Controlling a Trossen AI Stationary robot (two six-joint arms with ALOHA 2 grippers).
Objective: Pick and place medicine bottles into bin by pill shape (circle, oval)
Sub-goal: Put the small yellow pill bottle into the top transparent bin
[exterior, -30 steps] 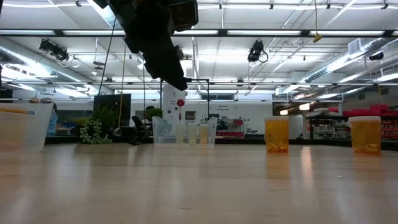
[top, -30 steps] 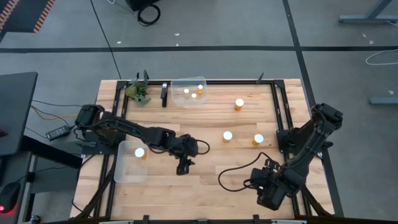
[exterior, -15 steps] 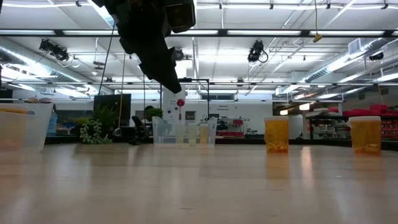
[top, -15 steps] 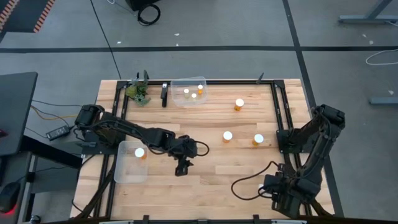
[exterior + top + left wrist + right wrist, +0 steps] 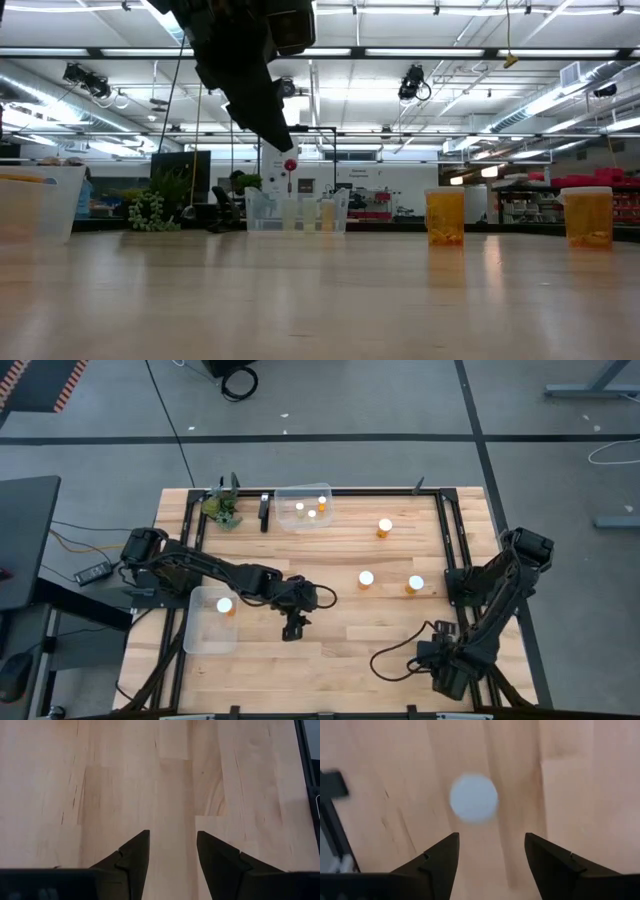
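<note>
Since a second ago, right end effector (image 5: 443,672) has drifted toward the worktop's (image 5: 340,645) near-right corner, fingers spread, empty; left end effector (image 5: 293,628) hovers parted, empty. Four loose white-capped amber medicine bottles (image 5: 366,579) stand centre-right; next move calls for reaching one.

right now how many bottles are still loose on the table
4 show: one right of the far bin, two mid-table side by side, one under the right gripper near the front edge.
</note>
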